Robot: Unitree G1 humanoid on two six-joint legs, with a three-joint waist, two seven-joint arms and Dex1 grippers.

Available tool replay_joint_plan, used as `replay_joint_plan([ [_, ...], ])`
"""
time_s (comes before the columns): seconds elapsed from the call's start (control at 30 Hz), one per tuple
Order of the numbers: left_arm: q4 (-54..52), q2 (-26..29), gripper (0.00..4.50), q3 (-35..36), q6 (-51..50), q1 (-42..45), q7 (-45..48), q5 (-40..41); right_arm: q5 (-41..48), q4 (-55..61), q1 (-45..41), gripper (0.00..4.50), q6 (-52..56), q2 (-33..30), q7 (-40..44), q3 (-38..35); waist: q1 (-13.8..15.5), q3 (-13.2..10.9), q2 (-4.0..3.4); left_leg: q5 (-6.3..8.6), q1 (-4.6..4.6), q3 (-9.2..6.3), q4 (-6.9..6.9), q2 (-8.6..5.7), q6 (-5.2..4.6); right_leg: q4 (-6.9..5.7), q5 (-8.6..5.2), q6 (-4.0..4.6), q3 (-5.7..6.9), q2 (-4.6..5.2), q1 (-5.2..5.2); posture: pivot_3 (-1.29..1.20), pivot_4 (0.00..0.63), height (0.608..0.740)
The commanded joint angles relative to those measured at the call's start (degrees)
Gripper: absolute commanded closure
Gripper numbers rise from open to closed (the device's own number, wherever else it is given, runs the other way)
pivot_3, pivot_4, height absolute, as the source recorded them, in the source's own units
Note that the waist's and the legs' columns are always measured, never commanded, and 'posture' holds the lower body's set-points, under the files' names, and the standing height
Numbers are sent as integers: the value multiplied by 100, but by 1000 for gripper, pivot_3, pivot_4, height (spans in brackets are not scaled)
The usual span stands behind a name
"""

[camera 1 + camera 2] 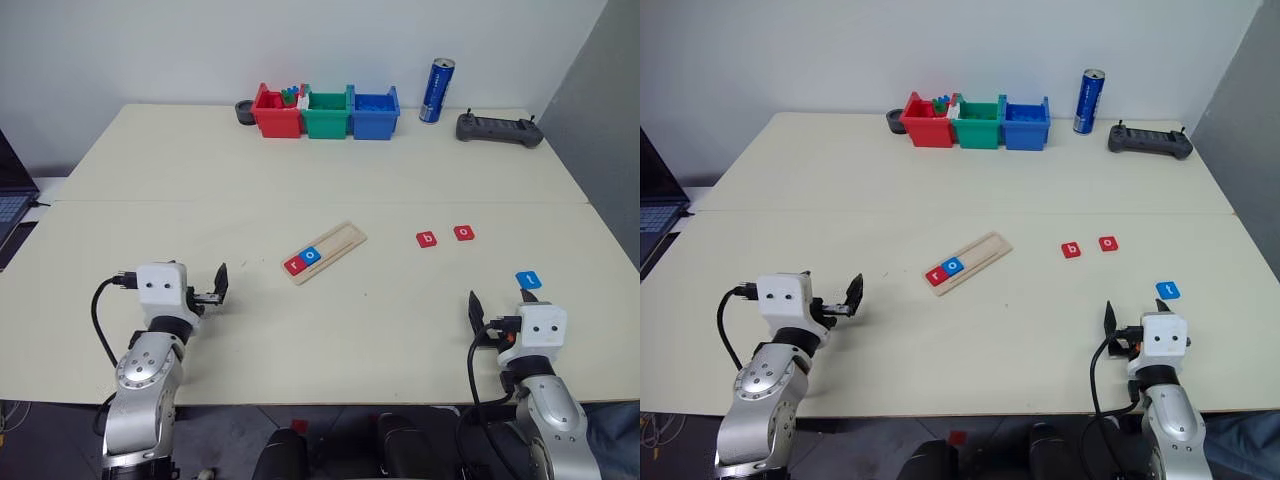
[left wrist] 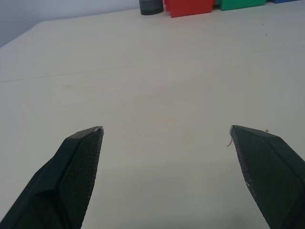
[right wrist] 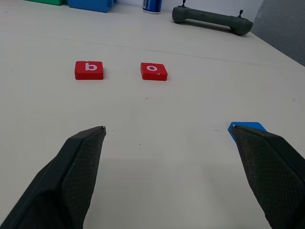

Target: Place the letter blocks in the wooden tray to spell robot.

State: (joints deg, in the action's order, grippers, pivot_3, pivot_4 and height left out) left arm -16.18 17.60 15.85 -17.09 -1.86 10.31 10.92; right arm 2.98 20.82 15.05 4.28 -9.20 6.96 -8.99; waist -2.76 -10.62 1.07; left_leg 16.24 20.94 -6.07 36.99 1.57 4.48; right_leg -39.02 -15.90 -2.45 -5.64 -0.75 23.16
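On pale table [image 1: 200, 180], wooden tray [image 1: 325, 253] lies diagonally at centre, red r [image 1: 296, 265] and blue o [image 1: 312, 256] seated at near end. Red b [image 1: 427, 239] waits next, ahead-left of right gripper [image 1: 498, 300], nearer than left gripper [image 1: 221, 285]. Both released, empty.

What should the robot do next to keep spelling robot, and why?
Probably reach the right gripper, jaws open, forward and left to the red b block. The wooden tray already holds a red r and a blue o, so b comes next; it lies on the table beside the red o.
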Motion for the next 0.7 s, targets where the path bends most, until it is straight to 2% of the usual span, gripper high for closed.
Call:
replay_joint_plan([
  [0.03, -302, 40, 0, 58, 277, 31, -20, -66, 40, 57, -46, 27, -144, -48, 2, -107, 0, 0, 0, 0, 0, 0, 0, 0, 0, 0, 0, 0, 0, 0, 0, 0, 150, 740],
  [0.23, -375, 6, 0, -26, 193, -8, 11, -47, 36, 46, -80, 27, -109, -40, -4, -100, 0, 0, 0, 0, 0, 0, 0, 0, 0, 0, 1, 1, 0, 0, 0, 0, 150, 740],
  [0.7, -518, 16, 0, 209, 181, -115, 409, 680, 74, 34, -137, 27, -27, -1, 79, 98, 0, 0, 0, 0, 0, 0, 0, 0, 0, 0, 0, 1, -1, 0, 0, 0, 150, 740],
])
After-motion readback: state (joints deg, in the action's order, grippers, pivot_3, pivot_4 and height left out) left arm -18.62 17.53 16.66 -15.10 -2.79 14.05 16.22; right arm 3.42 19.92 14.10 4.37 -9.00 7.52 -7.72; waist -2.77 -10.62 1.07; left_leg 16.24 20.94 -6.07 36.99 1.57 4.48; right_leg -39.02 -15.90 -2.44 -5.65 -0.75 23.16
